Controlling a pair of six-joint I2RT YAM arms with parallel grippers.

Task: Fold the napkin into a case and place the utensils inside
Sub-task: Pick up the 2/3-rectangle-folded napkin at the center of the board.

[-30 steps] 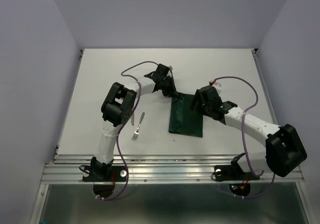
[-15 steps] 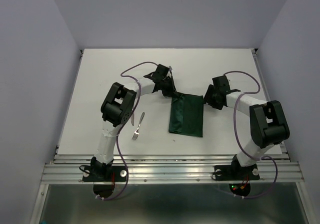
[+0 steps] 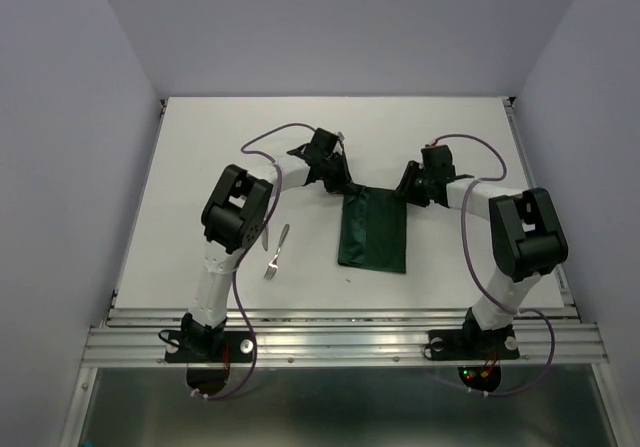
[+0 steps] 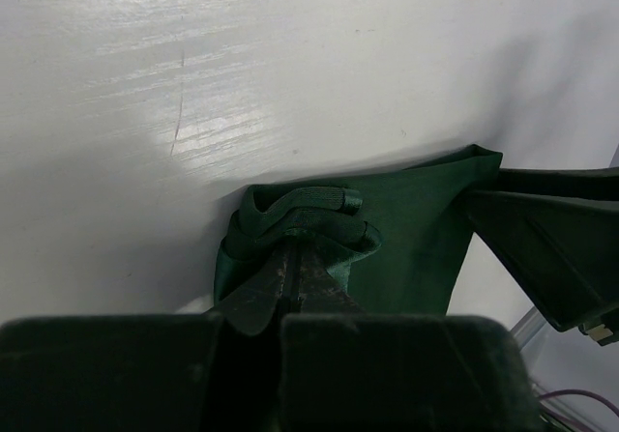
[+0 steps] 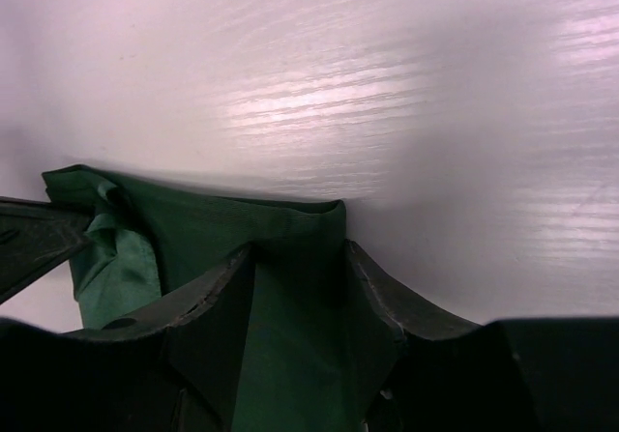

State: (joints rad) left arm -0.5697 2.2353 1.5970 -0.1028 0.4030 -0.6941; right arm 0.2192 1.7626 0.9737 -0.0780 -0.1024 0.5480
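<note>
Roughly centred on the counter (image 3: 200,157), the napkin (image 3: 372,232) lies as a narrow dark green rectangle, its long sides running from near to far. The left hand (image 3: 340,180) is clenched on the far left corner, where the cloth is bunched into small folds at its fingertips. The right hand (image 3: 406,189) sits at the far right corner, released, with its fingers apart on either side of that corner. The knife (image 3: 284,235) and fork (image 3: 270,265) lie side by side on the counter, left of the napkin and apart from it, beside the left arm.
</note>
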